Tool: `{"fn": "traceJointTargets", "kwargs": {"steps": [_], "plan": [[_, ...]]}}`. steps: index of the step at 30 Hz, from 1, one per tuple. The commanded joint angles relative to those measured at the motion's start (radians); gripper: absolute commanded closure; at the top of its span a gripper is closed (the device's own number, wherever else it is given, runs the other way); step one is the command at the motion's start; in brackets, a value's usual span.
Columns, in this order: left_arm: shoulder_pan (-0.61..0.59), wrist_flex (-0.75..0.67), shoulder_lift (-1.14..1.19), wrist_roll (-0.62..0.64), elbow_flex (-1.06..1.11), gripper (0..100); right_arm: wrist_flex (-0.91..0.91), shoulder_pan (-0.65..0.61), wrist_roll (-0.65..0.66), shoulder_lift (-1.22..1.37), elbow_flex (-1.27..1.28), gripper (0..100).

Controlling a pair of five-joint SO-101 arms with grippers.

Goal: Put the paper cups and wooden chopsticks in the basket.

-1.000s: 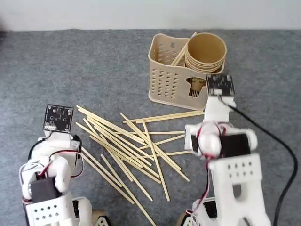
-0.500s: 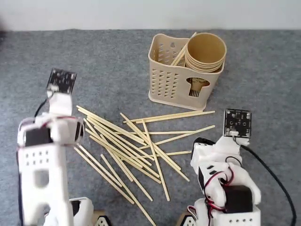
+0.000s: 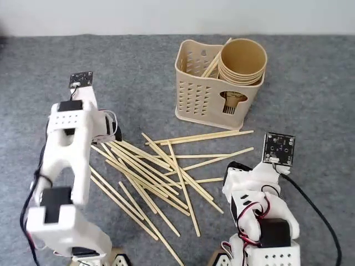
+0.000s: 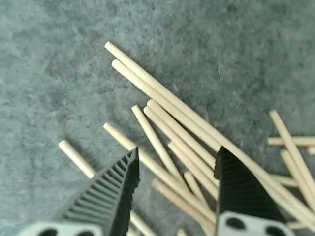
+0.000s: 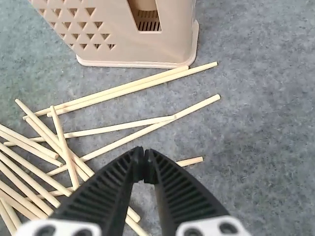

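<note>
While the left end effector (image 4: 176, 158) gapes wide above scattered pale wooden chopsticks (image 4: 157, 93), the right end effector (image 5: 144, 164) — pinched together, empty — hovers nearby.

The grey, felt-like table top (image 3: 138, 66) carries the beige slotted basket (image 3: 202, 97) standing upright toward 1 o'clock, and a loose, crisscrossed scatter of wooden chopsticks (image 3: 145, 166) lying flat from the centre toward 6 o'clock, 2 of them side by side just beside the basket's foot.
</note>
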Motion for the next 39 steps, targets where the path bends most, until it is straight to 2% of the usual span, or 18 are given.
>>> {"fn": "traceJointTargets", "kwargs": {"steps": [1, 16, 18, 23, 29, 32, 39], "plan": [[0.006, -0.018, 0.086, 0.063, -0.128, 76, -0.024, 0.004, -0.015, -0.010, -0.006, 98.9], [0.037, -0.017, 0.361, 0.132, -0.343, 77, -0.021, 0.004, -0.018, -0.010, -0.005, 98.9], [0.038, -0.003, 0.365, 0.129, -0.344, 81, -0.019, 0.004, -0.018, -0.010, -0.005, 98.9], [0.040, 0.003, 0.373, 0.126, -0.344, 97, -0.022, 0.004, -0.018, -0.010, -0.005, 98.9], [0.040, 0.005, 0.365, 0.126, -0.341, 99, -0.022, 0.004, -0.018, -0.010, -0.005, 98.9], [0.054, 0.061, 0.365, 0.126, -0.374, 99, -0.022, 0.004, -0.018, -0.010, -0.005, 98.9], [0.164, 0.365, 0.365, 0.124, -0.585, 99, -0.022, 0.004, -0.020, -0.010, -0.005, 98.9]]}}
